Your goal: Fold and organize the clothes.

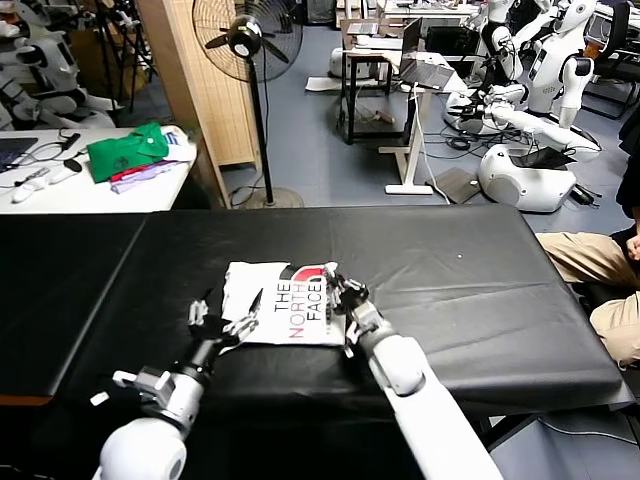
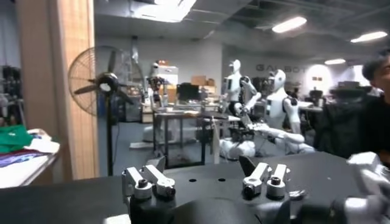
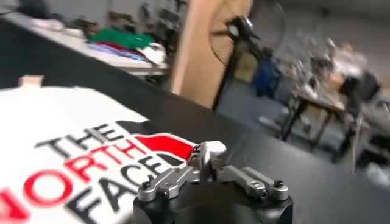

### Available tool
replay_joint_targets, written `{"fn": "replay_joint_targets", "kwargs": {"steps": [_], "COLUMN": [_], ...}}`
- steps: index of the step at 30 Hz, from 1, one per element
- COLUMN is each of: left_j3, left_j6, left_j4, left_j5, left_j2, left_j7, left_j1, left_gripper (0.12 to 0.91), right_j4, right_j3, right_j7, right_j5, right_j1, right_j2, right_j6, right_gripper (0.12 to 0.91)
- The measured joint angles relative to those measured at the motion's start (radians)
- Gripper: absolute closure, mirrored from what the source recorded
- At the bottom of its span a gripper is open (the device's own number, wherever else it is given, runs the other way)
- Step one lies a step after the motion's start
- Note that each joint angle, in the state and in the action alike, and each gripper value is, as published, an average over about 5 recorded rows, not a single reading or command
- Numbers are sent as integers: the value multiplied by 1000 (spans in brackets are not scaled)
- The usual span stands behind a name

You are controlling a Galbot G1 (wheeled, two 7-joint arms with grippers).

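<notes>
The clothes are one white T-shirt point(image 1: 262, 300), folded into a small rectangle in the middle of the black table point(image 1: 450, 290), with the black-and-red "THE NORTH FACE" print facing up. In the right wrist view the print point(image 3: 73, 158) fills the near side. My right gripper point(image 1: 345, 293) is at the shirt's right edge, and its fingers point(image 3: 207, 153) are pressed together over the corner by the red arc. The left gripper point(image 1: 224, 322) is raised well above the table at the shirt's left front corner. Its fingers point(image 2: 152, 179) stand wide apart with black table and the shirt's left edge seen between them.
A white side table point(image 1: 60, 190) at the back left holds a green garment point(image 1: 128, 150) and a purple cloth. A standing fan point(image 1: 247, 40) and a wooden pillar are behind the table. A seated person's legs point(image 1: 600, 270) are at the right edge.
</notes>
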Motion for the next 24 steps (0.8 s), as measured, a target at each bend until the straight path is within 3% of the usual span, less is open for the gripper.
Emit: {"fn": "replay_joint_targets", "kwargs": {"steps": [4, 10, 17, 24], "left_j3": [-13, -20, -42, -91], "left_j6": [-20, -12, -20, -56], "left_j4": [20, 20, -11, -39], "left_j5": [-5, -20, -26, -25], "left_j2": [18, 52, 114, 151], "left_j7": [-17, -68, -112, -113], "left_j1": [5, 24, 91, 219], "left_gripper": [232, 232, 232, 232], "right_j4": [53, 203, 453, 667], "right_j3": [17, 62, 171, 283], "right_j7": [14, 66, 138, 200], "right_j5": [-5, 42, 143, 151], "right_j1": [-48, -175, -417, -682], "right_j2": [-53, -114, -133, -103], "right_j6": [42, 17, -9, 24], "right_gripper": [560, 270, 227, 227]}}
